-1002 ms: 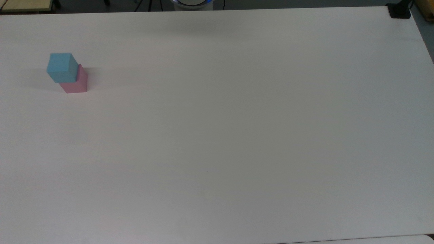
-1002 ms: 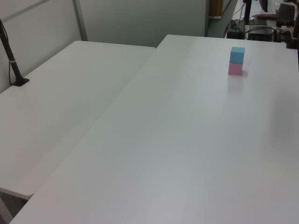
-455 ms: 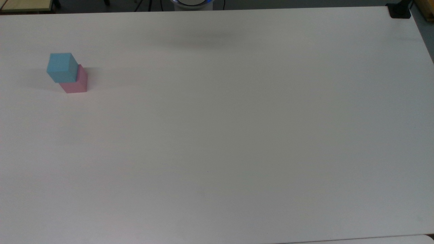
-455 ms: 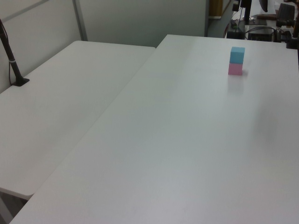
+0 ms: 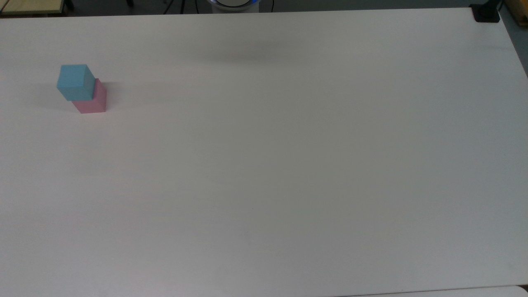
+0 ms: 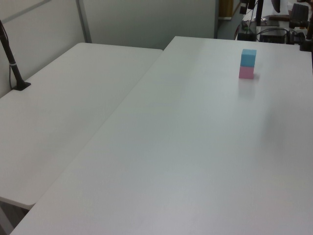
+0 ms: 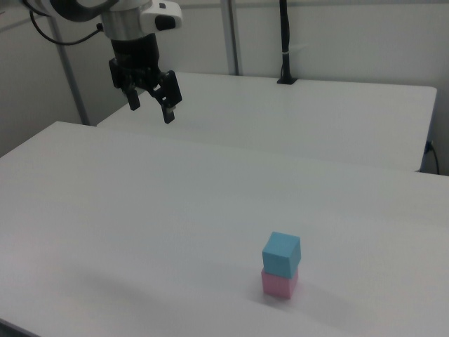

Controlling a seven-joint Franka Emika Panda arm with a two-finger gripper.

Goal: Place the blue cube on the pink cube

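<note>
The small sky-blue matte cube [image 5: 75, 81] sits on top of the small pale pink matte cube [image 5: 95, 101], near the top view's left edge of the white table [image 5: 288, 165], twisted a little off the pink one's faces. It looks light, stiff and unlikely to slip; two opposite side faces would suit a pinch. The black two-finger gripper [image 7: 150, 104] hangs high and well apart, fingers spread, holding nothing. The stacking appears done.

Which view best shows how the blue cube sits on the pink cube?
The right view: the blue cube sits on the pink cube, twisted slightly. The top view hides most of the pink; the left view shows the stack small and far.
</note>
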